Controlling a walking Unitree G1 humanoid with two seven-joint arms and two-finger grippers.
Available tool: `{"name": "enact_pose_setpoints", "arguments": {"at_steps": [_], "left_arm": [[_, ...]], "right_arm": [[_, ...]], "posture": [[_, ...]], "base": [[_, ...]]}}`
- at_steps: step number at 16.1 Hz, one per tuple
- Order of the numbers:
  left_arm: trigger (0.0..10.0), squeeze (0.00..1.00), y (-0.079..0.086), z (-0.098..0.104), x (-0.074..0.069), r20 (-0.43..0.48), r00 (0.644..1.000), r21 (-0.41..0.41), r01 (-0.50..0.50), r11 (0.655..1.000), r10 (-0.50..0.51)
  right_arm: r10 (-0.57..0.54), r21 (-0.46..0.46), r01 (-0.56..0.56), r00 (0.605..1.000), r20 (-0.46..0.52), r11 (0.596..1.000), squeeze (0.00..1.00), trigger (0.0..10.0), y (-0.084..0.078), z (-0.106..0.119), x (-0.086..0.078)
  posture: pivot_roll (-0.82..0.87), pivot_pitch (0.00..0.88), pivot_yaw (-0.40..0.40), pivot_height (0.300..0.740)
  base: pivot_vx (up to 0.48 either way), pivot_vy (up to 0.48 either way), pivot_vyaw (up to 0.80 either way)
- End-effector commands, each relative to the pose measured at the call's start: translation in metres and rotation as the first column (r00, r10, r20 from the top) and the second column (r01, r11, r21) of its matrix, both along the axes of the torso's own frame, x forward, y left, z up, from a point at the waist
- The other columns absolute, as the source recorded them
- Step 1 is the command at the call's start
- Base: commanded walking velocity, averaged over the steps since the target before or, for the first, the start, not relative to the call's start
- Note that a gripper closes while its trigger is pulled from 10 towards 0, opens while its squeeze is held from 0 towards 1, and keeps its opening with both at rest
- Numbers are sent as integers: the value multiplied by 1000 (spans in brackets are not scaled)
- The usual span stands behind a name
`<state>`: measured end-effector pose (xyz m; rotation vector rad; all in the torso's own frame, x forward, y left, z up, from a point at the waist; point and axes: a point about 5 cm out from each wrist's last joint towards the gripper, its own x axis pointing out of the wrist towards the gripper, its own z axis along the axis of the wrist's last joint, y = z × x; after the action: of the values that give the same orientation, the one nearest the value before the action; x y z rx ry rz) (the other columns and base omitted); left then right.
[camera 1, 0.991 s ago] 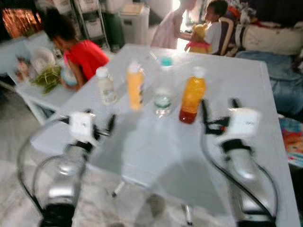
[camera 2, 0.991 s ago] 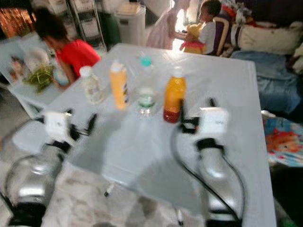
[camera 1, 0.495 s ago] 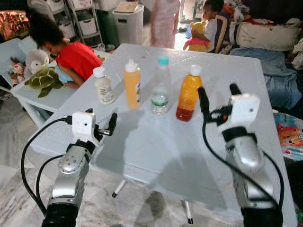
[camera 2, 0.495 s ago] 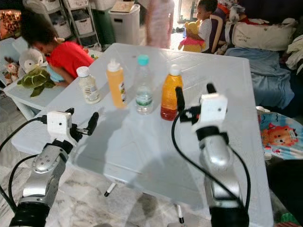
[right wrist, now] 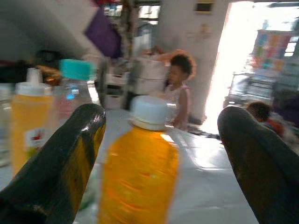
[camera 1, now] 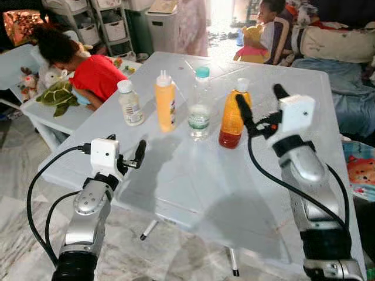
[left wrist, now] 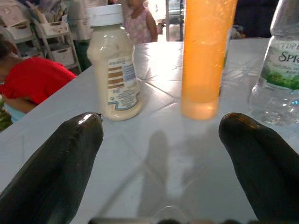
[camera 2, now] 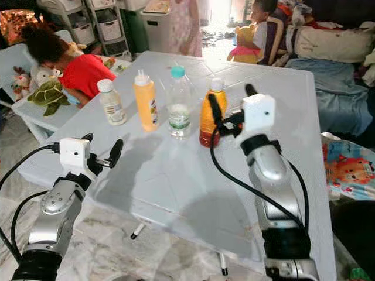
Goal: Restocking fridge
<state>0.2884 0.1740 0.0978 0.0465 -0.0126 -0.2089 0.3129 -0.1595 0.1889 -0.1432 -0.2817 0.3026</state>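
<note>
Four bottles: stand in a row on the white table [camera 1: 193, 187], upper middle of the head views, all upright.
Right gripper [camera 1: 258, 104]: fingers spread wide, raised just right of the orange juice bottle [camera 1: 233, 115]; in its wrist view the bottle sits between the two fingers [right wrist: 70, 158], not yet touched.
Left gripper [camera 1: 133, 157]: fingers [left wrist: 60, 163] apart, empty, low at the left of the table, well short of the row.
Juice bottle handling: looks nearly full, so likely fairly heavy; smooth plastic, probably slick and a little springy. Judged best hold is around the wide body below the white cap, not the neck.
Clear water bottle [camera 1: 200, 104]: teal cap, just left of the juice bottle; the near finger must pass through the narrow gap between them and could knock it.
Orange squeeze bottle [camera 1: 165, 100]: tall and slim, further left; likely tips easily.
Small creamy bottle [camera 1: 129, 103]: white cap, leftmost, nearest the left gripper's line of sight.
People: one in a red top [camera 1: 94, 73] bends at the table's upper left edge; others stand at the top of the frame.
Plush turtle [camera 1: 57, 93]: on a side table, far left, out of the way.
</note>
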Motion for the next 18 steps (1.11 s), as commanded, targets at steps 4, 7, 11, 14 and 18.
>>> {"name": "enact_pose_setpoints", "arguments": {"at_steps": [4,7,11,14,18], "left_arm": [[10000,0,4,3,-1,5,1000,15,-13,1000,13],[10000,0,4,3,-3,3,1000,20,-9,1000,9],[10000,0,5,4,-2,3,1000,24,-8,1000,8],[10000,0,5,5,-1,3,1000,27,-6,1000,6],[10000,0,3,4,-2,-1,1000,27,-6,1000,6]], "right_arm": [[81,-25,-81,997,-1,996,0,10000,5,9,15],[78,-38,-78,997,9,996,0,10000,-1,14,24],[86,-49,-86,996,4,995,0,0,-4,17,31],[72,-67,-75,996,-49,995,0,0,-10,14,42],[74,-91,-81,994,-75,993,0,0,-12,13,46]], "posture": [[-37,0,51,740],[-29,0,56,740],[-23,0,57,740],[-19,0,55,740],[-18,0,53,740]], "base": [[0,0,0],[0,0,0],[0,0,0],[0,0,0],[0,0,0]]}}
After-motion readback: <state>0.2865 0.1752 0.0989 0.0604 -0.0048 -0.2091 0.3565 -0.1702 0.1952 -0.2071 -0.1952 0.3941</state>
